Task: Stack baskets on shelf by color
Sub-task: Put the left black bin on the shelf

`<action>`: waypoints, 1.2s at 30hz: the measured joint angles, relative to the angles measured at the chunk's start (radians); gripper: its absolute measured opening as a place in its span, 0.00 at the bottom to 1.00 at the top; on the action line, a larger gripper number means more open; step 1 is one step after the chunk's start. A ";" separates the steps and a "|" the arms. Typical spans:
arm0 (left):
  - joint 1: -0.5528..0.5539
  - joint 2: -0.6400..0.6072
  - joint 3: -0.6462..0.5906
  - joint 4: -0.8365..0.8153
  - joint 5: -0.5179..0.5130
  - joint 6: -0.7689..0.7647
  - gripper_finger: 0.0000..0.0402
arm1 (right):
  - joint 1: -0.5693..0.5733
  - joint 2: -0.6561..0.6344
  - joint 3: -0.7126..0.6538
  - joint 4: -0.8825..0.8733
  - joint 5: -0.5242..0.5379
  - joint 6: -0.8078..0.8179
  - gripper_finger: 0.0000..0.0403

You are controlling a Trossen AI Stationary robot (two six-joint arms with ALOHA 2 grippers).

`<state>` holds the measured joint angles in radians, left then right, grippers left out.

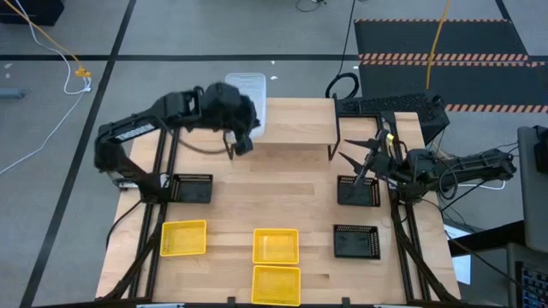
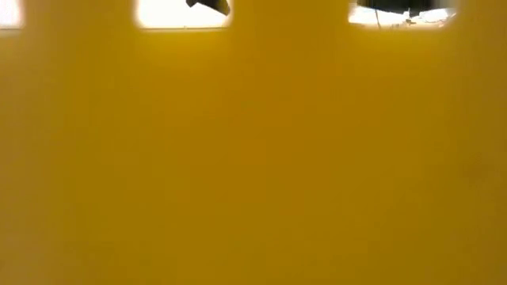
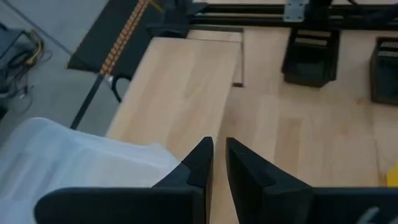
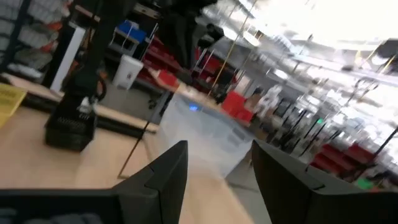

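Left claw [image 1: 242, 128] empty, fingers nearly shut; clear basket resting on shelf's [image 1: 295, 128] left end. Below that claw: black basket [image 1: 192, 188], then yellow baskets [image 1: 184, 238] on table [image 1: 291, 197], none stacked. Two more black baskets just beneath right claw [image 1: 364, 158], partly open, holding nothing. Barely begun, judging by this: nearly all sorting left.

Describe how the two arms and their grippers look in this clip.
Both arms are dark, near-black jointed links. The left gripper has two black wedge-shaped fingers tapering to blunt tips. The right gripper has similar flat black fingers; in the high view its wrist carries loose black cables and a small yellow mark.
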<state>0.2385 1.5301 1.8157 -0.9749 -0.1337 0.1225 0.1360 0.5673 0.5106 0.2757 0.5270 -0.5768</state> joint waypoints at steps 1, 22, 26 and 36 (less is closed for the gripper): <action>-0.013 -0.027 -0.069 0.068 0.000 -0.001 0.12 | 0.000 0.006 0.014 -0.036 0.000 0.028 0.42; -0.269 -0.326 -0.751 0.400 -0.431 -0.235 0.12 | -0.129 0.164 0.087 -0.009 -0.001 0.351 0.42; -0.250 -0.325 -0.845 0.485 -0.431 -0.259 0.12 | -0.172 0.183 0.087 -0.118 -0.004 0.464 0.42; -0.300 -0.324 -0.953 0.475 -0.425 -0.672 0.12 | -0.182 0.265 0.071 -0.074 -0.016 0.487 0.42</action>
<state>-0.0612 1.2060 0.8624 -0.4995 -0.5591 -0.5499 -0.0463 0.8323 0.5819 0.2018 0.5108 -0.0903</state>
